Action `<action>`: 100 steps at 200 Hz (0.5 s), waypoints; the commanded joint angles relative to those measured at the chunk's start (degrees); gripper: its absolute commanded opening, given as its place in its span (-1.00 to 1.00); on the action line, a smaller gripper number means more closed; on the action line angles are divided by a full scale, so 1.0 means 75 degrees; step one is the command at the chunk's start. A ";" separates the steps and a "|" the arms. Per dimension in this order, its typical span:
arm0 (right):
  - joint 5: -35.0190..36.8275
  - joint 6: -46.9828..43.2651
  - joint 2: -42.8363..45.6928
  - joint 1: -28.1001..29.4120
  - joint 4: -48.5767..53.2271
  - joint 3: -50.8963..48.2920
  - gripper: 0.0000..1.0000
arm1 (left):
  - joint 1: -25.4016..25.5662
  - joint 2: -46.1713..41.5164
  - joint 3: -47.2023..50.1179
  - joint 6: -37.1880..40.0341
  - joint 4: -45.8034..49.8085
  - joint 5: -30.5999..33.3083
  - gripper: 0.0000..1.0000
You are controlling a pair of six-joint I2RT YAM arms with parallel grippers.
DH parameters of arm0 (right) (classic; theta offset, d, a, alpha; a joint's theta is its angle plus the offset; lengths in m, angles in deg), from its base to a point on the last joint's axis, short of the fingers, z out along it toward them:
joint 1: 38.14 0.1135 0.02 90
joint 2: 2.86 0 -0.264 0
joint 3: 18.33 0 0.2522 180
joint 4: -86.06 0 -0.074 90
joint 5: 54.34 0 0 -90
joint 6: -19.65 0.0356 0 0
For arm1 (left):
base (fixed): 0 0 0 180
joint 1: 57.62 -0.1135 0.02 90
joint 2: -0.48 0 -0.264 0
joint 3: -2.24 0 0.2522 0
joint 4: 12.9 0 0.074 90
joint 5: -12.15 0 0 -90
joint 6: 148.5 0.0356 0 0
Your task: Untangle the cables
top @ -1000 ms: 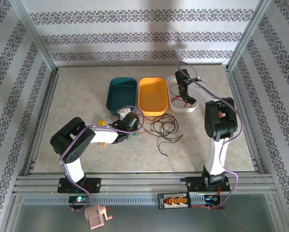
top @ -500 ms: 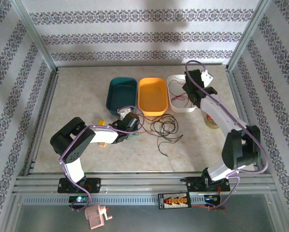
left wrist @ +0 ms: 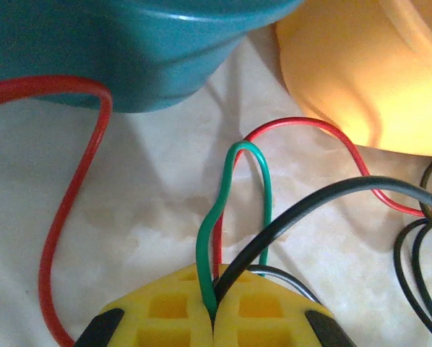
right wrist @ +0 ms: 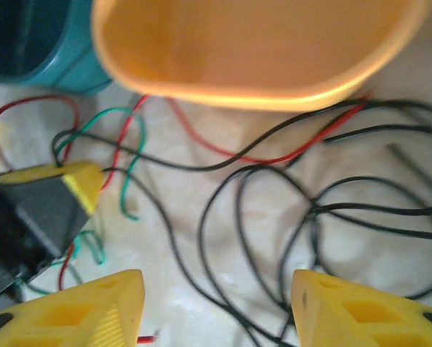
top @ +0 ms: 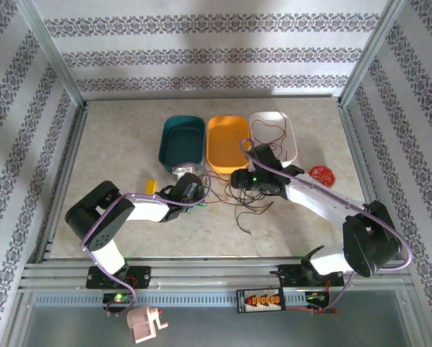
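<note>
Cables (top: 246, 196): thin red, green and black strands, tangled on the surface (top: 115, 152) just in front of the orange tray (top: 227, 141); the heap is mostly black loops.
Left gripper (left wrist: 214, 318): low on the surface near the teal tray (top: 181, 137); its jaws are pressed together and pinch a green loop, and a red and a black strand also enter between them.
Right gripper (right wrist: 214, 293): above the black loops; its jaws are partly open and hold nothing.
White tray (top: 275, 134): several red strands lie inside.
Red roll (top: 320, 174): on the surface, just behind the right arm.
</note>
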 commanded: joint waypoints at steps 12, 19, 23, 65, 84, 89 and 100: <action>-0.1984 -0.0731 -0.0669 0.0071 0.0372 0.0550 0.13 | -0.0005 -0.0133 0.0122 -0.0279 -0.0542 -0.0245 -1.00; -0.2244 -0.0817 -0.0869 0.0091 0.0539 0.0652 0.13 | -0.0017 -0.0132 0.0144 -0.0316 -0.0598 -0.0249 -1.00; -0.2373 -0.0857 -0.0977 0.0110 0.0594 0.0699 0.13 | -0.0022 -0.0134 0.0156 -0.0355 -0.0629 -0.0255 -1.00; -0.2898 -0.1090 -0.1545 0.0223 0.0964 0.0945 0.12 | -0.0069 -0.0107 0.0265 -0.0501 -0.0849 -0.0305 -1.00; -0.2980 -0.1214 -0.1734 0.0265 0.1116 0.0985 0.13 | -0.0070 -0.0132 0.0301 -0.0521 -0.0885 -0.0322 -1.00; -0.2962 -0.1253 -0.1809 0.0287 0.1175 0.0991 0.13 | -0.0070 -0.0132 0.0298 -0.0518 -0.0885 -0.0328 -1.00; -0.2883 -0.1325 -0.1981 0.0320 0.1311 0.1051 0.13 | -0.0070 -0.0132 0.0304 -0.0513 -0.0907 -0.0337 -1.00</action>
